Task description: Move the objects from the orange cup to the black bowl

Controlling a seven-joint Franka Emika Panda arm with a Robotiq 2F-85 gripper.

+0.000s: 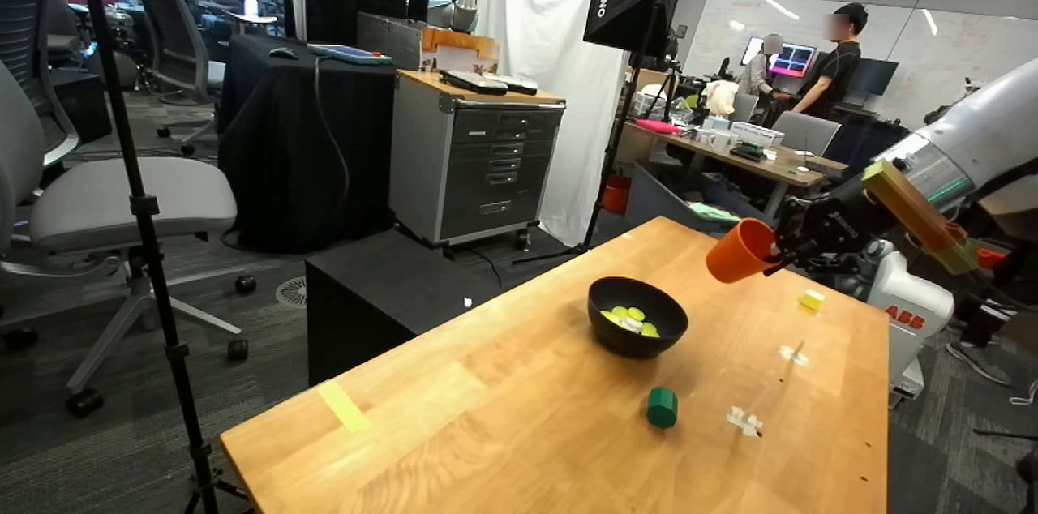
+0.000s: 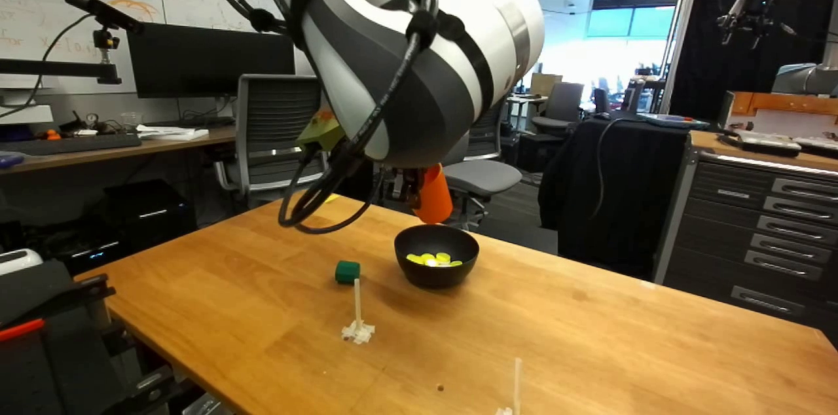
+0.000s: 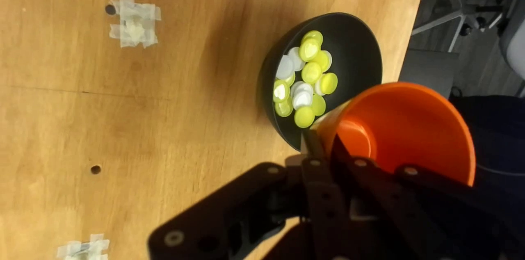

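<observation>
My gripper (image 3: 328, 143) is shut on the wall of the orange cup (image 3: 414, 124) at its rim. The cup is held tilted above the table, and it shows in both exterior views (image 1: 734, 253) (image 2: 435, 198). In the wrist view I see into its mouth, and no pieces show on the visible part of its base; the fingers hide some of the inside. The black bowl (image 3: 359, 53) stands upright on the table, below the cup, also in both exterior views (image 1: 608, 338) (image 2: 419, 276). The objects, yellow-green pieces (image 3: 311, 72) mixed with white ones, lie inside the bowl.
A dark green lump (image 1: 662, 407) lies on the wooden table (image 1: 486, 417) near the bowl. A small yellow block (image 1: 811, 300) is near the robot-side edge. Thin sticks (image 2: 357, 304) stand in white tape patches (image 3: 135, 24). A yellow tape strip (image 1: 345, 406) marks the table.
</observation>
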